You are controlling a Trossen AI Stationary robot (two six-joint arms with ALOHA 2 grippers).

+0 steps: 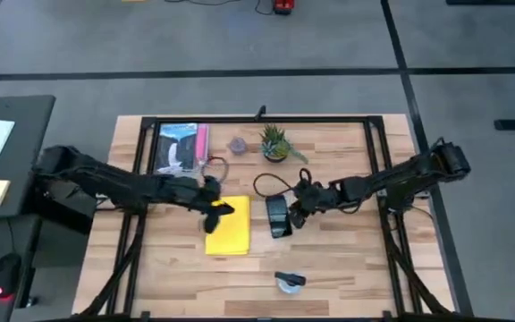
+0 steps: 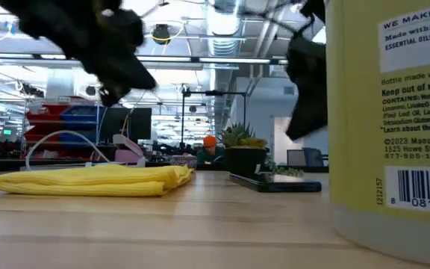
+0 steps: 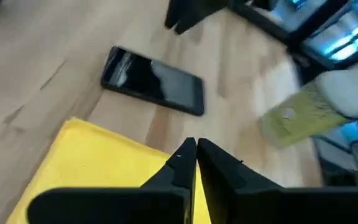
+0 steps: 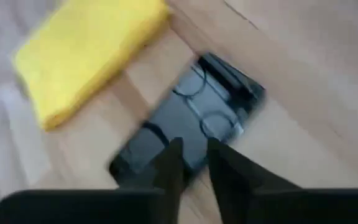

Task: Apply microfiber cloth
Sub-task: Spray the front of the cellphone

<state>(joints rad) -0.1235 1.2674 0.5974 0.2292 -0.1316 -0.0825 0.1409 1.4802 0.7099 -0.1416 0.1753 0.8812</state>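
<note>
On the wooden table the microfiber cloth is laid flat just left of the black smartphone, not yet applied, with the left gripper, fingers together, over the cloth and the right gripper, fingers slightly parted, over the phone.

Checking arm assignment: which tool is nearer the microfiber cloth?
Left. The left tool hovers over the microfiber cloth's upper edge; the right tool is above the black smartphone beside it.

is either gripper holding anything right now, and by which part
Nothing is held. The left gripper is shut above the microfiber cloth; the right gripper, slightly open, hovers over the smartphone.
</note>
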